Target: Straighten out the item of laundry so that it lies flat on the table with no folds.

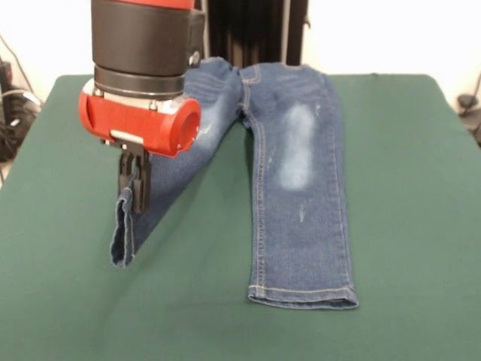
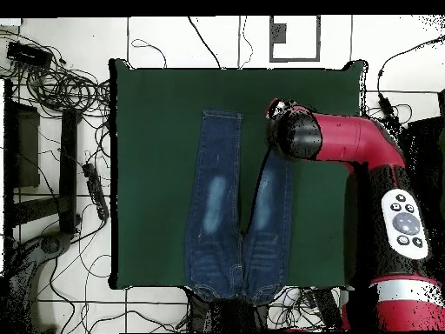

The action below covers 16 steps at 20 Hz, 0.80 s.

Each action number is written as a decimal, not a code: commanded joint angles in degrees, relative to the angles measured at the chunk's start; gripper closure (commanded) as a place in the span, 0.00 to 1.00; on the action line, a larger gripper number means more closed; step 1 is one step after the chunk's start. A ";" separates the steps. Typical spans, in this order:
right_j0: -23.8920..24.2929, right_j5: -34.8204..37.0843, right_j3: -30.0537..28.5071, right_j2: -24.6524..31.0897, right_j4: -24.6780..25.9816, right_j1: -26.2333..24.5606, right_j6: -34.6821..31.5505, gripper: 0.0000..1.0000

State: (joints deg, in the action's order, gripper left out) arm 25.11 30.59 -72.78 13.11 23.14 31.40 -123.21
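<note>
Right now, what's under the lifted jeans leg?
The jaws hold one leg's cuff up off the table. In the front view only green cloth and shadow show below it. In the overhead view the arm covers that cuff.

front view low across table [image 1: 421,188], overhead straight down, both share jeans [image 1: 301,188]

cables [image 2: 65,83] | tangled on tiled floor [image 2: 156,39] | beside table

Blue jeans [image 1: 301,188] lie on the green table [image 1: 421,210], one faded-kneed leg flat and straight, the other leg [image 1: 161,192] angled outward, its hem end lifted and folded on edge.
</note>
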 commanded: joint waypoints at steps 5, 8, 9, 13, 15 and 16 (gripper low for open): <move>-2.86 0.07 -2.67 0.39 -4.78 0.87 -7.79 1.00; -3.10 -0.19 -2.58 0.19 -5.29 0.53 -7.58 1.00; -3.22 -0.26 -2.52 0.15 -5.46 0.39 -7.54 1.00; -3.66 -0.62 -2.02 -0.22 -5.90 -0.12 -7.26 1.00; -3.76 -0.75 -1.91 -0.35 -5.97 -0.32 -7.13 1.00; -3.78 -0.81 -1.79 -0.37 -6.00 -0.44 -7.04 1.00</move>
State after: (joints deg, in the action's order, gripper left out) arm 24.61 30.57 -72.81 10.55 20.59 31.47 -123.21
